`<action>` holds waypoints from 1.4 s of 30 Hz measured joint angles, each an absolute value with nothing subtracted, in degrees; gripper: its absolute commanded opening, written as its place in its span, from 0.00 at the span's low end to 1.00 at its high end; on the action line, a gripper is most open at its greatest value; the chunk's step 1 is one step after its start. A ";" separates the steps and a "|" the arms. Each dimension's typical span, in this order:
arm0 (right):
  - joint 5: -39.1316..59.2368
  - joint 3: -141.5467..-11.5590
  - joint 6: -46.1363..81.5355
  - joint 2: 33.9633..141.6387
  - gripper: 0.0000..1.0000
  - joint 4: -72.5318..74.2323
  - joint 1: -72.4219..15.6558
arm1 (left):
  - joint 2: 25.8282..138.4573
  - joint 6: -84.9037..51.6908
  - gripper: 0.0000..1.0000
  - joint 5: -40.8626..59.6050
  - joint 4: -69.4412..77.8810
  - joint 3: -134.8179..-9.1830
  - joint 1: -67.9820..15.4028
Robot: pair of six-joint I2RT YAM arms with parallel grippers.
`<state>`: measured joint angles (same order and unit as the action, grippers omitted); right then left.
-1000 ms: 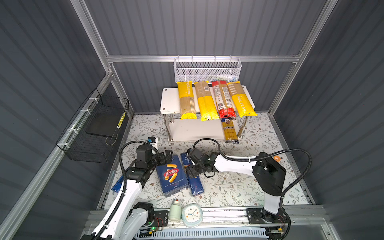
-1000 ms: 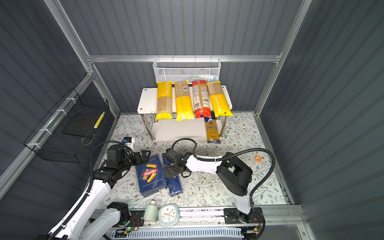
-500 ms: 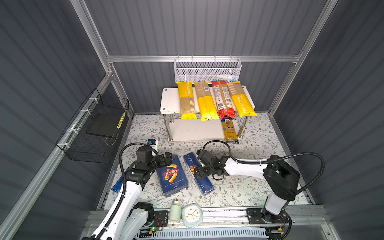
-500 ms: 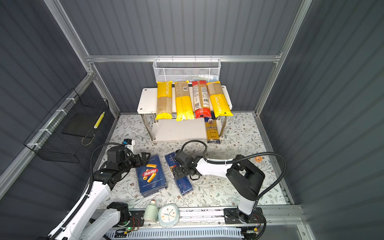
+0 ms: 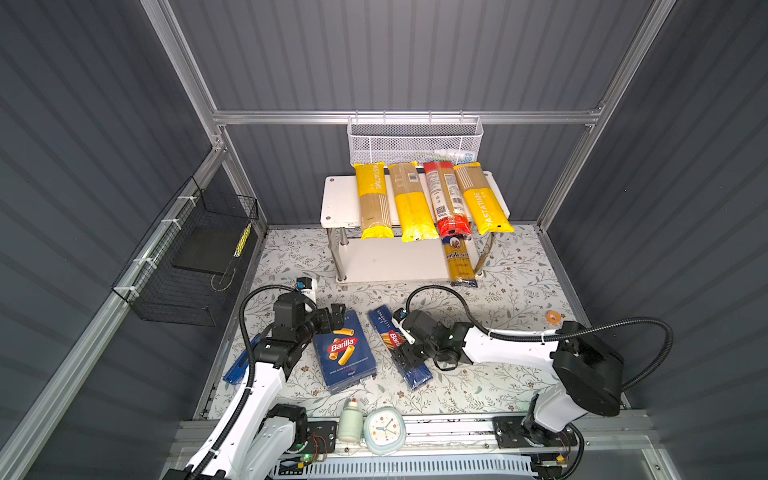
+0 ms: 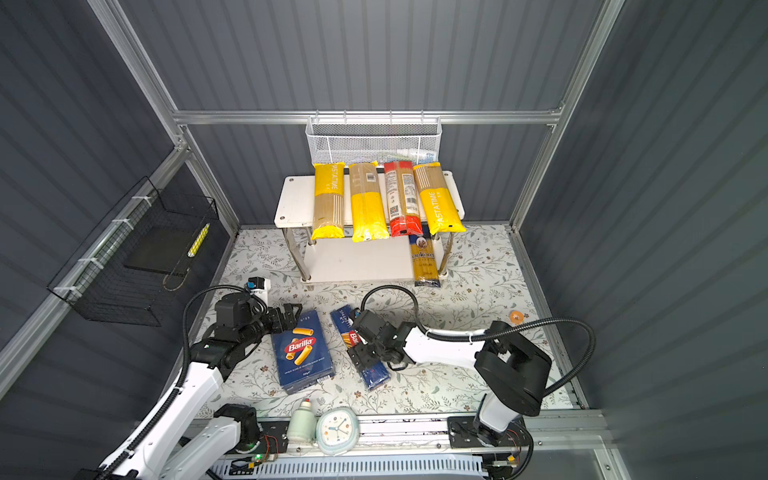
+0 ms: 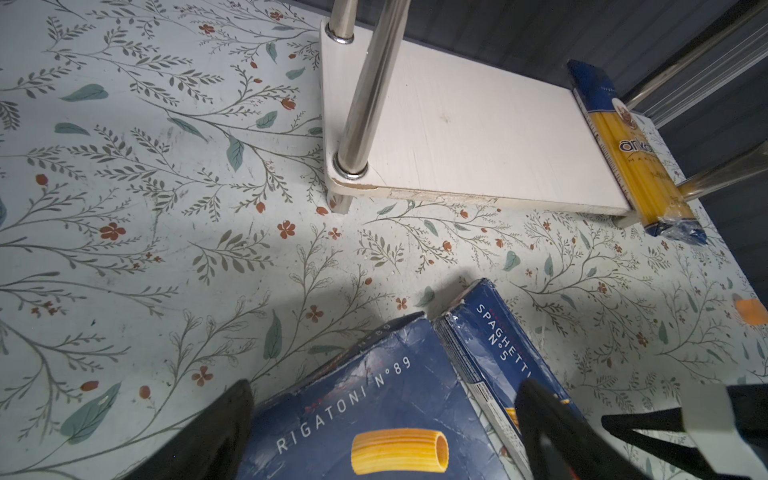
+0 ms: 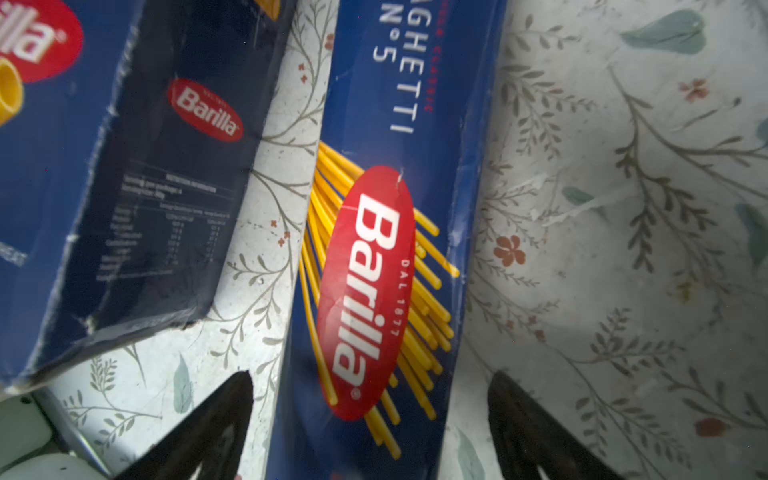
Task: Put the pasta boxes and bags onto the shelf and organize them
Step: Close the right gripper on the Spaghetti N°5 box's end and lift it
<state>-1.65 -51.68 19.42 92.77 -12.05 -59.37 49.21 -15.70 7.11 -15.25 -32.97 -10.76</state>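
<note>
The narrow spaghetti pasta box [image 5: 384, 326] [image 8: 374, 249] lies flat on the floral mat. My right gripper [image 5: 409, 359] [image 8: 372, 376] is open, one finger on each side of it with gaps. Beside it lies the wide rigatoni box [image 5: 344, 351] [image 7: 374, 415]. My left gripper [image 5: 336, 316] [image 7: 384, 388] stands open over that box's far end. On the shelf [image 5: 338, 203] [image 7: 478, 141], three yellow bags [image 5: 374, 199] and a red bag [image 5: 446, 199] lie across the top tier. The ankara bag [image 5: 459, 262] [image 7: 636, 153] rests on the lower tier's right end.
A white mesh basket [image 5: 415, 141] hangs behind the shelf and a black wire basket [image 5: 195, 257] hangs on the left wall. A clock [image 5: 384, 430] and a small bottle [image 5: 350, 424] stand at the front rail. An orange disc [image 5: 553, 318] lies at the right.
The spaghetti box has slid right, away from the rigatoni box, with my right gripper around it. The right arm's elbow has shifted right. My left gripper has barely moved.
</note>
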 measured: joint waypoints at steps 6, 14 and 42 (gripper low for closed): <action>-3.97 -52.51 20.49 95.04 0.92 -14.57 -61.17 | 50.41 -15.07 0.99 7.75 -17.65 -35.73 -10.76; -5.76 -52.51 22.50 95.55 0.92 -15.11 -61.39 | 50.57 -15.11 0.99 7.64 -13.67 -32.05 -10.76; -8.49 -56.12 28.12 101.41 0.76 -14.57 -63.24 | 46.48 -13.96 0.99 7.53 -9.56 -28.03 -10.76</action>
